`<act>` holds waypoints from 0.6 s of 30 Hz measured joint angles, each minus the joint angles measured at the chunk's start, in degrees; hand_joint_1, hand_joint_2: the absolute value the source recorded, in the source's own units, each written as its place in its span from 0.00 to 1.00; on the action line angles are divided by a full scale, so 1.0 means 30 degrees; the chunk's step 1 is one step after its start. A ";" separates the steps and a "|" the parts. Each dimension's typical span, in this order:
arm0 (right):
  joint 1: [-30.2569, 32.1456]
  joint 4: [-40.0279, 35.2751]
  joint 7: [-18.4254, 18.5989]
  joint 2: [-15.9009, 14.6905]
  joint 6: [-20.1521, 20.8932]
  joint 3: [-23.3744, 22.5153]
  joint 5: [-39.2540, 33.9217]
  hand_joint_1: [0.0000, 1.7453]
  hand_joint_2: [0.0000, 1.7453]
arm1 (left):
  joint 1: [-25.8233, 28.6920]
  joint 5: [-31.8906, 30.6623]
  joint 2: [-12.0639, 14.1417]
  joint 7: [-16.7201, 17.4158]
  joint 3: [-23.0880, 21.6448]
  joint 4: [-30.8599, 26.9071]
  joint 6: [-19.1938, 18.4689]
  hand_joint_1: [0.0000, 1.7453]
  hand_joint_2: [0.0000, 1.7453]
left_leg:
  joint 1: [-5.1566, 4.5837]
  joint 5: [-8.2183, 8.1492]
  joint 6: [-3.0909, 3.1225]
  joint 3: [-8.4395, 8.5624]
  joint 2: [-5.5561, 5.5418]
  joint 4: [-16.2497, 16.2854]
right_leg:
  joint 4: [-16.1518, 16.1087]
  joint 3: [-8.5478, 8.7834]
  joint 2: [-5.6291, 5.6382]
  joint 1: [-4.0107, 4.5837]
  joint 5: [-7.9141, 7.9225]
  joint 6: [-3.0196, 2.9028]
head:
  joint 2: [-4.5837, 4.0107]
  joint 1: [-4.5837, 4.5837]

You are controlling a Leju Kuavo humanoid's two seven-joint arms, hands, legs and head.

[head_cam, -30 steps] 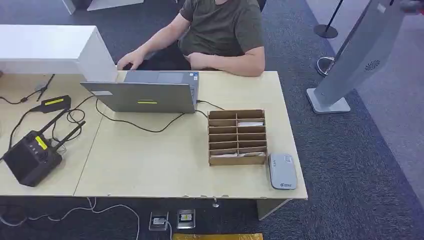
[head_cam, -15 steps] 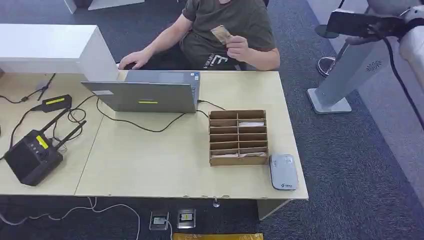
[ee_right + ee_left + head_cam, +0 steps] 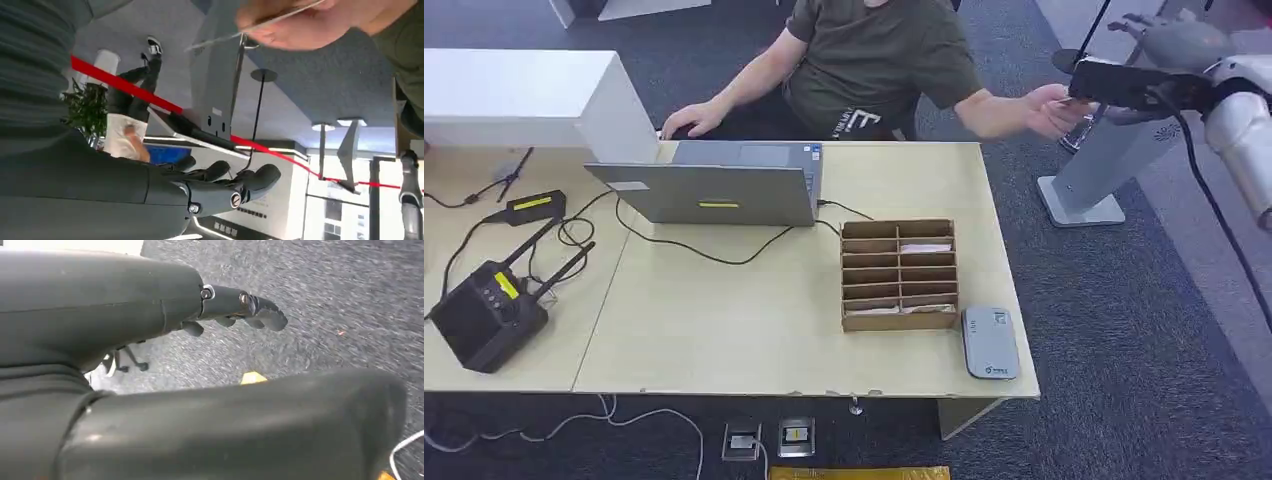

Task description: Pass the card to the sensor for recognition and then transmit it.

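A person in a green shirt (image 3: 874, 60) is seated behind the table (image 3: 724, 330); the person's hand (image 3: 1052, 110) is stretched out to the side, past the table's far corner, toward the robot's right hand (image 3: 1169, 40); the card (image 3: 255, 27) is pinched in the person's hand, and it is seen edge-on as a thin pale strip in the right wrist view; it is held in the air, not on the table; the right hand is raised high, off to the right of the table; its fingers (image 3: 225, 172) are seen stretched out and a little apart, and nothing is held in them; the card is near the right hand but is not touched by it.

The left hand (image 3: 240, 307) is hung low over the grey carpet (image 3: 350, 300); its fingers (image 3: 260, 312) are curled a little and kept close together, and nothing is held in them.

On the table a brown card box (image 3: 899, 275) with many slots is placed; some white cards are tucked in its slots; a small grey sensor (image 3: 989, 343) is laid flat just beside the box, near the table's front edge; a laptop (image 3: 714, 185) is set in front of the person; a black box with antennas (image 3: 489, 310) is placed at the left end of the table.
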 joint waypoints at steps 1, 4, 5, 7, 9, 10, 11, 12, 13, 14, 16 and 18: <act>0.0234 -0.0299 0.0160 -0.0051 0.0102 -0.0182 0.0095 0.00 1.00 | 0.0000 0.0000 0.0029 0.0022 -0.0029 0.0000 -0.0073 0.00 0.00 | 0.0000 0.0000 0.0000 0.0004 -0.0001 0.0000 | 0.0000 0.0002 -0.0001 0.0000 0.0000 0.0000 | 0.0000 0.0022; 0.0865 -0.1100 0.0327 -0.0168 0.0452 -0.0685 0.0386 0.00 1.00 | 0.0000 0.0000 0.0117 0.0022 -0.0065 0.0000 -0.0175 0.00 0.00 | 0.0002 0.0001 0.0000 0.0004 -0.0004 0.0001 | 0.0000 0.0001 -0.0014 0.0001 0.0000 0.0000 | 0.0000 0.0000; 0.1010 -0.1282 0.0335 -0.0219 0.0539 -0.0845 0.0525 0.00 1.00 | 0.0001 0.0000 0.0153 0.0022 -0.0087 0.0000 -0.0189 0.00 0.00 | 0.0002 0.0001 -0.0001 0.0000 -0.0006 0.0000 | 0.0001 0.0002 -0.0019 0.0001 0.0000 0.0000 | 0.0000 0.0015; 0.1271 -0.1581 0.0305 -0.0321 0.0648 -0.1187 0.0641 0.00 1.00 | 0.0003 0.0000 0.0211 0.0022 -0.0211 0.0000 -0.0204 0.00 0.00 | 0.0001 0.0001 -0.0001 -0.0004 -0.0007 0.0000 | 0.0002 0.0000 -0.0016 0.0001 0.0000 0.0000 | 0.0000 0.0007; 0.1446 -0.1799 0.0262 -0.0415 0.0655 -0.1486 0.0765 0.87 1.00 | 0.0002 0.0000 0.0255 0.0022 -0.0226 0.0000 -0.0211 0.00 0.00 | -0.0001 0.0001 0.0000 -0.0005 -0.0005 0.0000 | 0.0002 -0.0001 -0.0008 -0.0001 0.0000 0.0000 | 0.0000 0.0007; 0.1502 -0.1878 0.0218 -0.0474 0.0641 -0.1616 0.0852 1.00 1.00 | -0.0002 -0.0007 0.0269 0.0022 -0.0240 0.0000 -0.0211 0.00 0.00 | -0.0001 0.0000 0.0000 -0.0005 -0.0005 -0.0001 | 0.0001 0.0001 -0.0009 -0.0001 0.0000 0.0000 | 0.0000 0.0007; 0.1539 -0.1937 0.0167 -0.0517 0.0641 -0.1703 0.0911 1.00 1.00 | -0.0004 -0.0007 0.0270 0.0014 -0.0262 0.0000 -0.0204 0.00 0.00 | -0.0002 0.0000 0.0000 -0.0006 -0.0005 0.0000 | 0.0001 0.0000 -0.0009 -0.0001 0.0000 0.0000 | 0.0000 0.0015; 0.1581 -0.1959 0.0145 -0.0554 0.0641 -0.1791 0.0947 1.00 1.00 | -0.0004 -0.0007 0.0270 0.0014 -0.0298 0.0000 -0.0211 0.00 0.00 | -0.0003 0.0000 0.0000 -0.0006 -0.0005 0.0000 | 0.0000 0.0000 -0.0010 -0.0002 0.0000 0.0000 | 0.0000 0.0007; 0.1629 -0.2002 0.0138 -0.0576 0.0648 -0.1907 0.0998 1.00 1.00 | -0.0005 -0.0007 0.0270 0.0007 -0.0335 0.0000 -0.0233 0.00 0.00 | -0.0002 0.0000 0.0000 -0.0006 -0.0005 0.0000 | 0.0000 0.0000 -0.0009 -0.0002 0.0000 0.0000 | 0.0000 0.0015; 0.1652 -0.2017 0.0130 -0.0597 0.0648 -0.1974 0.1078 1.00 1.00 | -0.0004 -0.0007 0.0277 -0.0037 -0.0350 0.0000 -0.0313 0.00 0.00 | -0.0003 0.0000 0.0000 -0.0008 -0.0005 0.0000 | 0.0000 0.0000 -0.0010 -0.0002 0.0000 0.0000 | 0.0000 0.0015; 0.1669 -0.2024 0.0065 -0.0605 0.0655 -0.2010 0.1144 1.00 1.00 | -0.0004 -0.0007 0.0299 -0.0139 -0.0371 0.0000 -0.0364 0.00 0.00 | -0.0003 -0.0001 -0.0001 -0.0005 -0.0003 0.0000 | 0.0000 -0.0002 -0.0006 -0.0002 0.0001 0.0000 | 0.0000 0.0015; 0.1690 -0.2024 -0.0052 -0.0612 0.0655 -0.2141 0.1151 1.00 1.00 | -0.0005 -0.0007 0.0328 -0.0197 -0.0408 0.0000 -0.0430 0.00 0.00 | -0.0003 -0.0001 -0.0001 -0.0005 -0.0003 -0.0001 | 0.0000 -0.0004 -0.0008 -0.0002 0.0001 0.0001 | 0.0000 0.0015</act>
